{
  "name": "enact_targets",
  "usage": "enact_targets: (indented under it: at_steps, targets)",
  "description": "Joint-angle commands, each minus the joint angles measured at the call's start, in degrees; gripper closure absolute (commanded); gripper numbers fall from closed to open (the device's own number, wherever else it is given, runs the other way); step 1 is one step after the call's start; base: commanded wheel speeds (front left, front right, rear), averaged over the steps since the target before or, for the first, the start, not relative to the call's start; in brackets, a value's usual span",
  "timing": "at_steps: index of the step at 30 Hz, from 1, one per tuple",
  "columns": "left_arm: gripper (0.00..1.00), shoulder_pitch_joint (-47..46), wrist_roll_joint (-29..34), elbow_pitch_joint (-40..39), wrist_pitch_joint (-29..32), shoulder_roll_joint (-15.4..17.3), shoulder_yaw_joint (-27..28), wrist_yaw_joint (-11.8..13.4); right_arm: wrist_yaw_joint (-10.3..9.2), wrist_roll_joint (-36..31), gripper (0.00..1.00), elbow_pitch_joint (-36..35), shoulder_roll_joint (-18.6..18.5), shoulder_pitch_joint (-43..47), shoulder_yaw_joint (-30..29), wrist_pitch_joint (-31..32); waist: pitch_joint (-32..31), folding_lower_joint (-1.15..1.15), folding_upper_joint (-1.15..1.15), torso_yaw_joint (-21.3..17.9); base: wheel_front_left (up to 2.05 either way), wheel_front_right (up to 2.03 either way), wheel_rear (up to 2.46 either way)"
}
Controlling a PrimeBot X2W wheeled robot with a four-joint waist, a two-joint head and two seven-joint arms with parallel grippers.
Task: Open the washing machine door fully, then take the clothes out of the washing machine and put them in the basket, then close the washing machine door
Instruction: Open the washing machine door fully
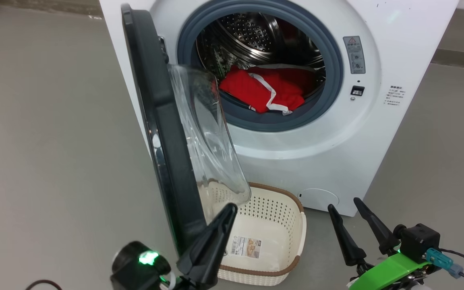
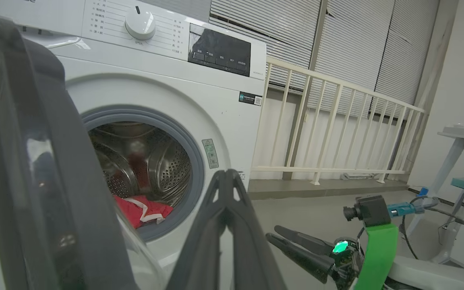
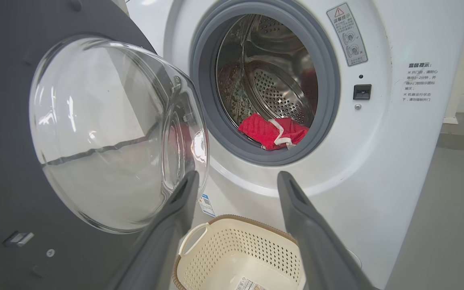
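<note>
The white washing machine [image 1: 336, 141] stands ahead with its black round door [image 1: 155, 133] swung out edge-on toward me, the glass bowl [image 3: 107, 133] bulging inward. Red clothes [image 1: 268, 90] with white trim lie at the drum's front lip, also seen as the clothes [image 3: 274, 132] and the clothes [image 2: 141, 209]. The cream basket [image 1: 292, 225] sits on the floor under the door. My left gripper [image 1: 228, 209] is shut and holds nothing, its tips just inside the door's lower edge, above the basket. My right gripper [image 1: 342, 205] stands open, low at the machine's right front.
Grey floor [image 1: 34, 141] spreads to the left and right of the machine. In the left wrist view a white railing [image 2: 336, 133] runs behind, and a white table leg [image 2: 449, 161] stands at far right. Cables trail from my right arm.
</note>
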Motion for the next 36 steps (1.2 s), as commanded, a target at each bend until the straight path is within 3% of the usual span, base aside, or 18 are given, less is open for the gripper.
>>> enact_targets:
  at_steps: [1,16,22,36]
  targets:
    - [1.00,-0.6,-0.6,-0.8,0.2,0.1,1.4,-0.4,0.09,0.5,0.00,-1.2,-0.4,-2.5,1.5,-0.7,0.1,0.00,0.00,-0.1,0.00,0.00,0.00]
    - [1.00,1.4,-5.2,10.1,2.3,0.8,-0.8,-0.6,0.09,0.6,0.00,-1.1,-0.1,-2.5,1.7,-0.7,0.6,0.00,0.00,-1.0,0.00,0.00,0.00]
    - [1.00,1.5,-6.6,13.5,1.9,0.4,1.0,1.0,0.09,0.5,0.00,-1.1,0.0,-2.6,1.6,-0.7,0.8,0.00,0.00,-0.6,0.00,0.00,0.00]
    - [1.00,1.7,-7.4,15.8,1.3,1.7,2.9,2.2,0.09,0.4,0.00,-1.2,0.3,-2.6,0.7,-0.7,1.0,0.00,0.00,2.0,0.00,0.00,0.00]
